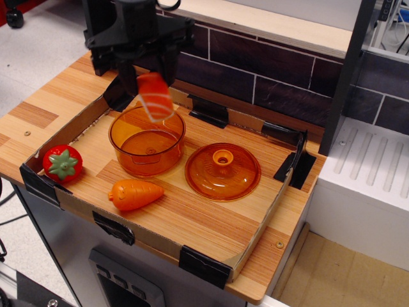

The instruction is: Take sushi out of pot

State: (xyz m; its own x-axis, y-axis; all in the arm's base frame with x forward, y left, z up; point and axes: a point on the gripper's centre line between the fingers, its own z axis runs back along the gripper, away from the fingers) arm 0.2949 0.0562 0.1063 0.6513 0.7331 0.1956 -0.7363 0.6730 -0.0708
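Observation:
The sushi [155, 96], orange-red with pale stripes over a white base, hangs in the air above the back rim of the pot [147, 142]. My gripper [149, 79] is shut on the sushi, its black fingers on either side of the top end. The transparent orange pot stands on the wooden tray floor with nothing visible inside it.
A domed orange lid [222, 171] with a knob lies right of the pot. An orange toy carrot [133, 194] lies in front of the pot and a red strawberry [62, 163] at the left corner. Low cardboard walls [262, 217] ring the tray; a dark brick wall stands behind.

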